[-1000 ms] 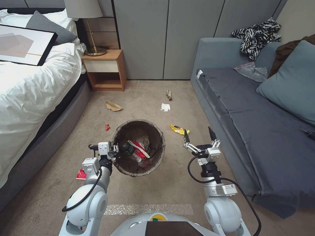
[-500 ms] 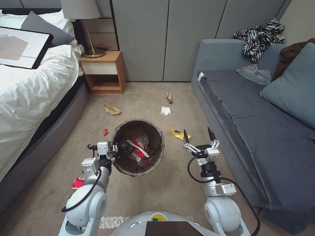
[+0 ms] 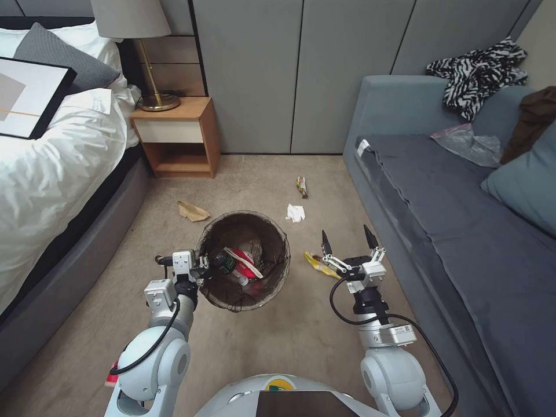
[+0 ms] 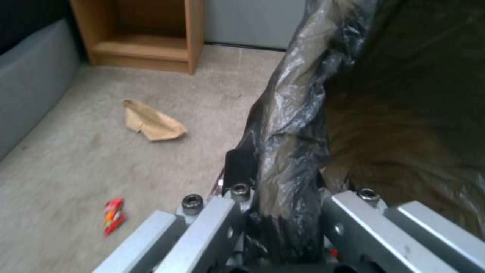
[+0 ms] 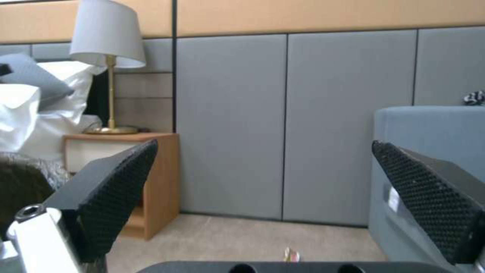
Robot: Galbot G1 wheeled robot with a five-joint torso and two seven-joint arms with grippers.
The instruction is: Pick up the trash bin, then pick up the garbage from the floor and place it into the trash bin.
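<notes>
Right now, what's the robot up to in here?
It is clearing litter from a bedroom floor. The left gripper is clamped on the rim of the lined trash bin, which already holds a green-labelled bottle and red litter. The right gripper is open, raised above a yellow snack wrapper beside the sofa. On the carpet ahead lie a white tissue, a brown paper scrap and a small wrapper near the wall.

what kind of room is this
Most likely a bedroom, perhaps a hotel-style one: a bed with white bedding, a wooden nightstand with a lamp, and a grey sofa opposite.
</notes>
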